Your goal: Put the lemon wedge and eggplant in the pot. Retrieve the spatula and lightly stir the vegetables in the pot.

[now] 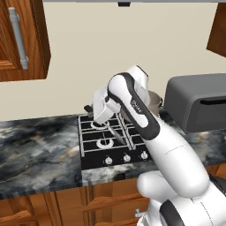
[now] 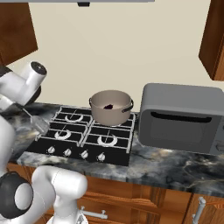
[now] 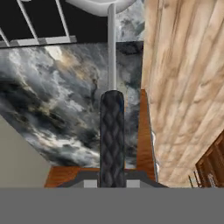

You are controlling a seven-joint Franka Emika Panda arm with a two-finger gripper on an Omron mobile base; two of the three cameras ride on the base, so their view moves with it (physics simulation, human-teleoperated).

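My gripper (image 1: 104,120) is shut on the dark handle of the spatula (image 1: 117,136) and holds it in the air over the left burners of the stove. In the hand view the spatula (image 3: 112,131) runs straight away from the gripper (image 3: 112,183), a thin metal shaft leading to its pale head at the top edge. From the right, the spatula (image 2: 38,124) hangs at the stove's left edge. The taupe-grey pot (image 2: 111,114) stands on the back right burner, well right of the gripper. Inside it lies the dark eggplant (image 2: 108,106). The arm partly hides the pot (image 1: 154,100). The lemon wedge is hidden.
The black four-burner stove (image 2: 83,136) is set in a dark marbled counter (image 1: 39,150). A grey boxy microwave (image 2: 181,118) stands right of the stove, close to the pot. Wooden wall cabinets (image 1: 22,39) hang up left and right.
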